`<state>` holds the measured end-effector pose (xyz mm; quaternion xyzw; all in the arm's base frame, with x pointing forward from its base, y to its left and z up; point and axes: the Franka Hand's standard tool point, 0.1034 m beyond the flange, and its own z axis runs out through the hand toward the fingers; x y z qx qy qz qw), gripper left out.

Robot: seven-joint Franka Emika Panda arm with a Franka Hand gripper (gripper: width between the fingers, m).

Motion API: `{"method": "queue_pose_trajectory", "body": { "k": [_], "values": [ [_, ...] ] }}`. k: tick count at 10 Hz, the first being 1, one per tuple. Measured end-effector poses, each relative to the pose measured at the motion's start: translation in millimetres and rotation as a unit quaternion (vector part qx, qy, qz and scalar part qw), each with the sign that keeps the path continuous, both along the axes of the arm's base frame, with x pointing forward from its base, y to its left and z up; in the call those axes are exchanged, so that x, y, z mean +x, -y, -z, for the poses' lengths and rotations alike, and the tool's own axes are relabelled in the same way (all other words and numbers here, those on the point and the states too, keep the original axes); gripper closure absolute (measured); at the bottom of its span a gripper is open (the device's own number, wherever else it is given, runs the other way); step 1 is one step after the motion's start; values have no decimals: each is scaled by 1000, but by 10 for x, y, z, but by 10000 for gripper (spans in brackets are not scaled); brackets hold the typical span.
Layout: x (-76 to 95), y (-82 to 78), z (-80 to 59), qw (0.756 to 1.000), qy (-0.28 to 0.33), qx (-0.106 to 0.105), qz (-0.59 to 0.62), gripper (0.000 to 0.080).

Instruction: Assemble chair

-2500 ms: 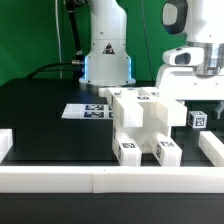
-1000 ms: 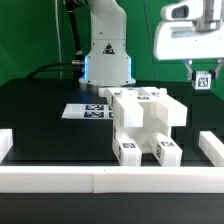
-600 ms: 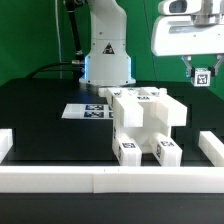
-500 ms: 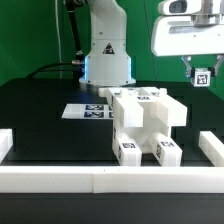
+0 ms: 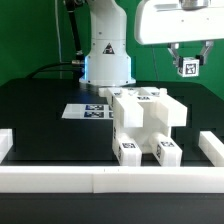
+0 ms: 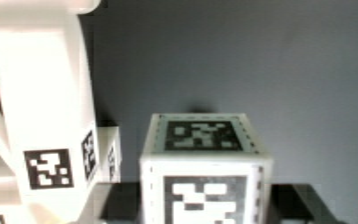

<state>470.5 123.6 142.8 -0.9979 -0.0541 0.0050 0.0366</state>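
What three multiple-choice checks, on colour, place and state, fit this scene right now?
1. What colour is the table top? A black; B white; C red.
2. Where is the small chair part? A lying on the table; B held in the air; C out of view.
3. What state is the hand in? A open and empty; B out of view; C shut on the small chair part.
Answers: 1 A, the surface is plainly black. 2 B, it hangs well above the table. 3 C, the hand grips it on both sides.
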Motion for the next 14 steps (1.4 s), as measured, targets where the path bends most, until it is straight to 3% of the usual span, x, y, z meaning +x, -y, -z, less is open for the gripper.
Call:
{"method": "queue_pose_trajectory", "body": {
  "k": [3,7,11,14],
  "values": [
    [2,16,13,1000,-1,0,-4,511],
    [547,329,-23,999,9,-6,-53,511],
    [515,329,10,999,8,-7,-52,510],
    [587,507,2,998,13,-9,-69,510]
  ]
}}
